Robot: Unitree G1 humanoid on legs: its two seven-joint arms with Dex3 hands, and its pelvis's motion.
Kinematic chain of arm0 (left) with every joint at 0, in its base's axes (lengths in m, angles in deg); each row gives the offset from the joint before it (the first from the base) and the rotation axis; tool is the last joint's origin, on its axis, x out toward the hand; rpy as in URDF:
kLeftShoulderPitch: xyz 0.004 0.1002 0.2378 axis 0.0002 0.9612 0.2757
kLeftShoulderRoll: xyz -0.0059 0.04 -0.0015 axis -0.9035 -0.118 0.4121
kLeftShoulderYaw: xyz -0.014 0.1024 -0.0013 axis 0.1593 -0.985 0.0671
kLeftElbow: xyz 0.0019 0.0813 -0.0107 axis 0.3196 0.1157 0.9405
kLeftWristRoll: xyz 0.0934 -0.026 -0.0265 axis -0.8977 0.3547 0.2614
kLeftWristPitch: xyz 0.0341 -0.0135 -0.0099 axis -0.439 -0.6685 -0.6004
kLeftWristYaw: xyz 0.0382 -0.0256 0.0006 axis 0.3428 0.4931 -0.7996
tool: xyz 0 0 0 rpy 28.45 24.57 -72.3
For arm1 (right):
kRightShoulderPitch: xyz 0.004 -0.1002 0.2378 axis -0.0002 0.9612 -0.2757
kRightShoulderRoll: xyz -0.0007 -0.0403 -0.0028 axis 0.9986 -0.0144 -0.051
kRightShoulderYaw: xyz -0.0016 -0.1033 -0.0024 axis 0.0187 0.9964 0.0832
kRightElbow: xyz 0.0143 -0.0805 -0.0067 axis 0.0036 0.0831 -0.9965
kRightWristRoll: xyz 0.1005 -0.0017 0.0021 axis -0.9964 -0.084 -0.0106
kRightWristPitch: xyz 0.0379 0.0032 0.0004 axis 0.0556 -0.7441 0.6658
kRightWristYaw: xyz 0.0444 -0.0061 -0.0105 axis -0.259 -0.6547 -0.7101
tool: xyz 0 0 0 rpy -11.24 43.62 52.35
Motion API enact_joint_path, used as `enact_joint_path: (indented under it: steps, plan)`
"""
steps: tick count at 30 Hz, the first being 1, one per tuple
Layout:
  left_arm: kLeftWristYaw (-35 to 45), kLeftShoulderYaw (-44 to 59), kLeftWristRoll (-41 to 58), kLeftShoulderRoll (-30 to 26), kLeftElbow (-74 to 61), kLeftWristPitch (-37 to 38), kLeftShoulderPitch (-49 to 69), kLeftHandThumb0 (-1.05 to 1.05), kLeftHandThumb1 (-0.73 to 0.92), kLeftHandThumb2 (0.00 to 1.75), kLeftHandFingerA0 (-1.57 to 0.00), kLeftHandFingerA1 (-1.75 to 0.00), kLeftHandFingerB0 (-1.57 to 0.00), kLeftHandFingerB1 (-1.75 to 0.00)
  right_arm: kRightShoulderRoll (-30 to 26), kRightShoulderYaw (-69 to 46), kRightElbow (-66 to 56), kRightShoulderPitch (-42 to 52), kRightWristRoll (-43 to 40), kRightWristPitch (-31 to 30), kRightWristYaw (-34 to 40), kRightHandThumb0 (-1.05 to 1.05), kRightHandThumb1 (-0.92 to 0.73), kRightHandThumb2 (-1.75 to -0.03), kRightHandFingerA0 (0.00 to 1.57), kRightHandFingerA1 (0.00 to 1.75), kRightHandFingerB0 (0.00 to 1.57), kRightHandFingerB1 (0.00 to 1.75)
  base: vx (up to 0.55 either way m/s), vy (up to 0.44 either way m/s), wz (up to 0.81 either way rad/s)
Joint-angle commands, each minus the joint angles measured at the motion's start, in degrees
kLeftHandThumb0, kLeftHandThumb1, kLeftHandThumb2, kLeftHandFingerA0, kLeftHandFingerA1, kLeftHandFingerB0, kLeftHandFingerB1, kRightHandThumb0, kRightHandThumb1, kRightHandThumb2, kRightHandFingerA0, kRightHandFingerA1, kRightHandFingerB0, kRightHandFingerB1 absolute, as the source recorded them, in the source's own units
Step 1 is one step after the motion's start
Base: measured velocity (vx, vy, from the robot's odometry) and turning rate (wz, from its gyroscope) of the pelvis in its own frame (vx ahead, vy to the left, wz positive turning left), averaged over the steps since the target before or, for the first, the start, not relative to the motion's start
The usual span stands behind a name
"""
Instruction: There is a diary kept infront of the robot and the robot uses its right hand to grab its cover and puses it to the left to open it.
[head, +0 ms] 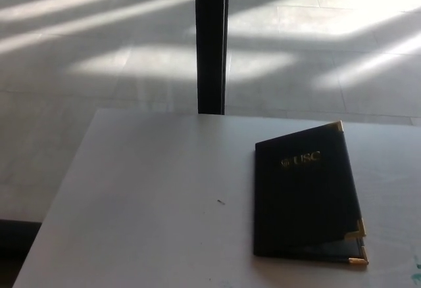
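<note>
A dark diary [304, 196] with gold corners and gold lettering on its cover lies on the white table [151, 202], right of the middle. Its cover is raised a little along the right edge, leaving a thin gap above the lower board near the front right corner. Its spine runs down the left side. Neither of my hands shows in the head view.
A black post [211, 41] stands just behind the table's far edge. Beyond it is a tiled floor [99, 64] with bright bands of sunlight. A tiny dark speck [220, 202] lies on the table left of the diary. A green mark [416, 275] sits at the right edge.
</note>
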Motion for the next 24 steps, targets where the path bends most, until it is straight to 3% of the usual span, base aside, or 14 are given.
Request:
enact_joint_path:
  steps: [1,2,7,12,15,20,23,24]
  plan:
    - [0.2,-0.1,1.8,-0.9,0.7,1.6,0.2,-1.05,0.72,1.51,-0.64,-1.51,-0.41,-1.3,1.7,2.7,4.3,1.9,1.8,-0.2,-1.2,-0.89,-0.92,-0.77,0.32,0.48,0.22,0.39,0.0,0.0,0.0]
    - [0.3,0.2,2.3,-1.0,0.7,1.2,0.1,-1.05,0.72,1.5,-0.59,-1.48,-0.34,-1.26,2.3,3.1,5.7,2.4,1.7,-0.5,-1.5,-0.87,-0.92,-0.76,0.3,0.48,0.21,0.39,0.0,0.0,0.0]
    - [-0.3,0.1,2.8,-1.0,0.8,1.1,-0.1,-1.05,0.73,1.51,-0.63,-1.5,-0.39,-1.29,3.4,4.3,8.6,3.4,2.3,0.0,-1.5,-0.87,-0.92,-0.76,0.3,0.47,0.21,0.39,0.0,0.0,0.0]
    - [0.6,-0.1,3.4,-1.0,0.4,1.2,0.5,-1.05,0.72,1.51,-0.57,-1.47,-0.33,-1.26,7.0,4.4,14.0,4.0,1.6,1.6,-2.2,-0.88,-0.92,-0.71,0.23,0.45,0.15,0.38,0.0,0.0,0.0]
    - [-0.1,-0.1,3.5,-1.0,0.6,1.2,0.4,-1.05,0.71,1.49,-0.65,-1.48,-0.4,-1.28,8.4,4.8,15.1,4.2,2.5,2.5,-1.7,-0.87,-0.92,-0.76,0.23,0.45,0.14,0.38,0.0,0.0,0.0]
    - [0.0,-0.6,3.4,-1.1,0.8,1.4,0.4,-1.05,0.73,1.51,-0.57,-1.46,-0.33,-1.24,11.9,6.2,12.9,4.4,2.6,0.6,0.4,-0.89,-0.92,-0.76,0.25,0.43,0.15,0.37,0.0,0.0,0.0]
    - [-0.4,-0.7,3.5,-1.0,0.5,1.5,0.4,-1.05,0.71,1.5,-0.66,-1.5,-0.4,-1.29,14.7,9.2,10.9,3.9,3.7,0.4,0.9,-0.85,-0.92,-0.78,0.24,0.42,0.14,0.37,0.0,0.0,0.0]
    - [-0.1,-0.8,3.6,-1.0,0.4,1.5,0.4,-1.05,0.72,1.5,-0.66,-1.51,-0.4,-1.3,15.0,10.0,10.5,3.9,4.3,0.8,0.6,-0.84,-0.82,-1.08,0.18,0.49,0.13,0.47,0.0,0.0,0.0]
